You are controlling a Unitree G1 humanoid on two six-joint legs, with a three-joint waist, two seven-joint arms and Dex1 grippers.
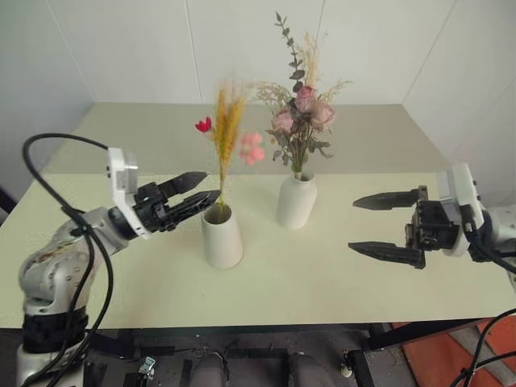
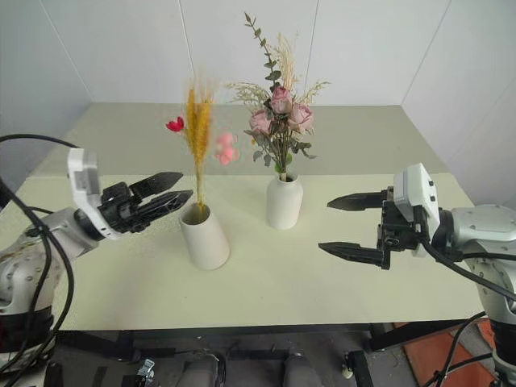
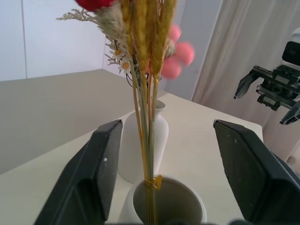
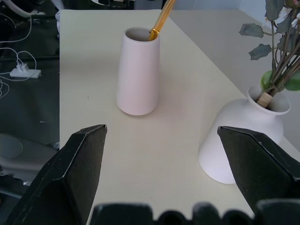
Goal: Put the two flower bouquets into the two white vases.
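yellow stalks (image 1: 226, 137) in cone vase (image 1: 222, 235), between parted left tool (image 1: 197, 190) fingers

- Yellow-stalk bundle (image 3: 147, 93): lower ends hidden inside the cone vase (image 1: 222, 236); in the left wrist view its red blossom is cut off by the frame's edge and the pink blossoms are blurred.
- Same bundle in the right wrist view: just a short stalk piece at the cone vase's mouth, the rest cut off.
- Rose bunch (image 1: 301, 121): stem ends hidden in the bottle vase (image 1: 296, 201); in the right wrist view the blooms are cut off.
- Bottle vase in the left wrist view: partly hidden behind the stalks.
- Left gripper (image 1: 200, 192): whether its fingertips touch the stalks can't be told from the head views.
- Table (image 1: 363, 266): near edge's underside dark, items below it unclear.
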